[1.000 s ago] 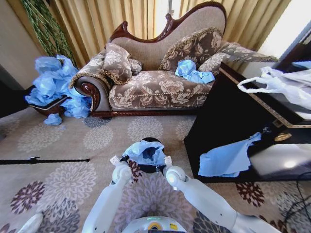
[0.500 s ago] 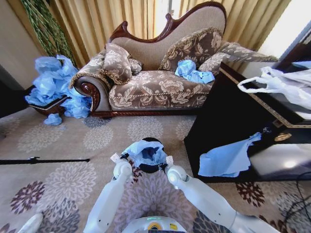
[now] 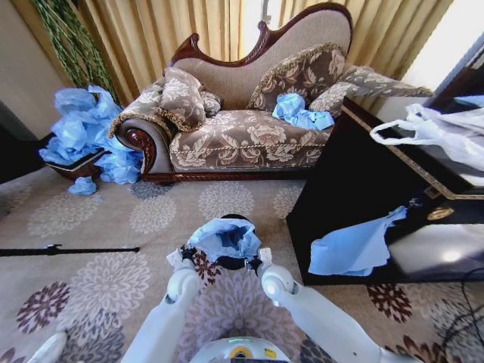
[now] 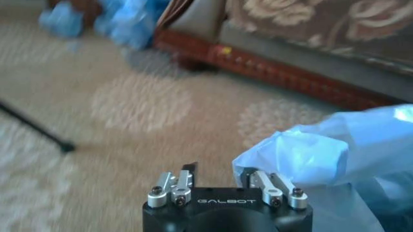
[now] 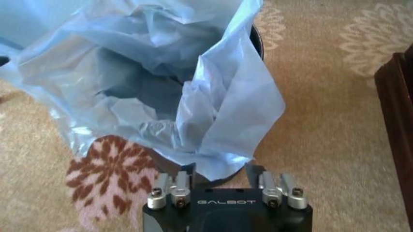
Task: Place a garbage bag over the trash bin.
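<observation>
- Floral carpet (image 3: 98, 287) bears the trash bin (image 5: 257, 42), garbage bag (image 3: 224, 236) bunched in its mouth.
- Left gripper (image 4: 219, 176): jaws parted, beside the film.
- Right gripper (image 5: 221, 173): jaws spread around a bag fold.

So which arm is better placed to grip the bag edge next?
Probably right: the right gripper is open around the bag edge; the left gripper is open beside it.

**Blue bag draped on the black bin**

The garbage bag (image 3: 224, 236) sits crumpled over the trash bin (image 3: 236, 263) on the patterned carpet (image 3: 98, 219). The left gripper (image 3: 184, 257) and right gripper (image 3: 262, 257) flank the bin's near side. Behind stand a sofa (image 3: 249, 128) and dark cabinet (image 3: 355, 181).
</observation>
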Controlling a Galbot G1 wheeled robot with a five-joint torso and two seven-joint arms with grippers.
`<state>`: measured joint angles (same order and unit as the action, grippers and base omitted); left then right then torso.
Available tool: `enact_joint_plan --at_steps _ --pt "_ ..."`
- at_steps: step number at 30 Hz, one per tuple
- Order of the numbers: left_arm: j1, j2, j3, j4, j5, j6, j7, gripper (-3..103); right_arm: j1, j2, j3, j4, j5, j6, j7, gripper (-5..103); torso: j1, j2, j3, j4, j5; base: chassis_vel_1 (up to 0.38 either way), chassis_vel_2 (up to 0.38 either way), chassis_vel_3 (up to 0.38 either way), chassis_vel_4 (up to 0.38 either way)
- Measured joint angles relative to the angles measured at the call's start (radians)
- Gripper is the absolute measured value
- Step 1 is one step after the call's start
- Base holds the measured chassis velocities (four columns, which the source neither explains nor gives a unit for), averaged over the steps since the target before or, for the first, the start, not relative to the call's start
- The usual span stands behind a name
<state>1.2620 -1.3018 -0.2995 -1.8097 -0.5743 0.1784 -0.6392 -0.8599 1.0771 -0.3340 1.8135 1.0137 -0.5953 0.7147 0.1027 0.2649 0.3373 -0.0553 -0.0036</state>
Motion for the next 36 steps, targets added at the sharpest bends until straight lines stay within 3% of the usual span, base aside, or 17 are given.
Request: enact_joint_plan --at_steps 2,5,7,8,11,12,13,15,17,18,20,22,29,33,36 --pt "0.004 0.0 0.0 0.001 0.028 -0.006 0.015 51 -0.007 -0.003 0.005 0.009 0.0 0.001 0.0 55 0.0 0.0 0.0 0.0001 0.0001 0.0 0.0 0.0 0.0" --pt "0.028 0.002 -0.005 0.021 0.206 -0.056 0.103 67 -0.045 -0.015 0.036 0.065 0.004 0.012 0.004 71 0.0 0.0 0.0 -0.0001 0.0 0.0 0.0 0.0 0.0" --pt "0.04 0.008 -0.011 0.025 0.298 -0.076 0.145 72 -0.063 -0.02 0.053 0.097 0.006 0.018 0.005 77 0.0 0.0 0.0 0.0 0.0001 0.0 0.0 0.0 0.0" --pt "0.04 0.008 -0.011 0.025 0.298 -0.076 0.145 72 -0.063 -0.02 0.053 0.097 0.006 0.018 0.005 77 0.0 0.0 0.0 0.0 0.0001 0.0 0.0 0.0 0.0" --pt "0.067 0.016 -0.038 0.049 0.529 -0.144 0.216 88 -0.103 -0.028 0.086 0.158 0.005 0.026 0.003 93 0.0 0.0 0.0 0.0 0.0 0.0 0.0 0.0 0.0" --pt "0.071 0.017 -0.045 0.055 0.569 -0.159 0.23 88 -0.108 -0.029 0.091 0.164 0.005 0.026 0.002 97 0.0 0.0 0.0 -0.0001 0.0 0.0 0.0 0.0 0.0" --pt "0.071 0.017 -0.045 0.055 0.569 -0.159 0.23 88 -0.108 -0.029 0.091 0.164 0.005 0.026 0.002 97 0.0 0.0 0.0 -0.0001 0.0 0.0 0.0 0.0 0.0" --pt "0.099 0.026 -0.073 0.061 0.721 -0.208 0.293 97 -0.13 -0.03 0.107 0.177 -0.005 0.028 -0.007 100 0.0 0.0 0.0 0.0 0.0 0.0 0.0 0.0 0.0" --pt "0.121 0.035 -0.088 0.055 0.815 -0.238 0.33 100 -0.142 -0.029 0.12 0.179 -0.02 0.031 -0.021 100 0.0 0.0 0.0 0.0002 0.0001 0.0 0.0 0.0 0.0" --pt "0.121 0.035 -0.088 0.055 0.815 -0.238 0.33 100 -0.142 -0.029 0.12 0.179 -0.02 0.031 -0.021 100 0.0 0.0 0.0 0.0002 0.0001 0.0 0.0 0.0 0.0" --pt "0.132 0.048 -0.106 0.049 0.902 -0.284 0.38 100 -0.154 -0.025 0.137 0.181 -0.036 0.04 -0.04 100 0.0 0.0 0.0 0.0001 0.0001 0.0 0.0 0.0 0.0" --pt "0.133 0.052 -0.108 0.047 0.916 -0.29 0.393 100 -0.156 -0.023 0.141 0.181 -0.039 0.043 -0.045 100 0.0 0.0 0.0 0.0001 0.0 0.0 0.0 0.0 0.0" --pt "0.058 0.114 -0.101 0.062 1.077 -0.335 0.55 100 -0.172 0.001 0.193 0.18 -0.064 0.061 -0.08 100 0.0 0.0 0.0 -0.0002 -0.0001 0.0 0.0 0.0 0.0" --pt "0.03 0.134 -0.09 0.08 1.097 -0.333 0.575 100 -0.184 0.005 0.208 0.181 -0.073 0.061 -0.09 100 0.0 0.0 0.0 0.0 0.0 0.0 0.0 0.0 0.0" --pt "-0.013 0.162 -0.078 0.105 1.095 -0.327 0.636 103 -0.202 0.01 0.232 0.185 -0.087 0.063 -0.1 100 0.0 0.0 0.0 -0.0001 0.0001 0.0 0.0 0.0 0.0"
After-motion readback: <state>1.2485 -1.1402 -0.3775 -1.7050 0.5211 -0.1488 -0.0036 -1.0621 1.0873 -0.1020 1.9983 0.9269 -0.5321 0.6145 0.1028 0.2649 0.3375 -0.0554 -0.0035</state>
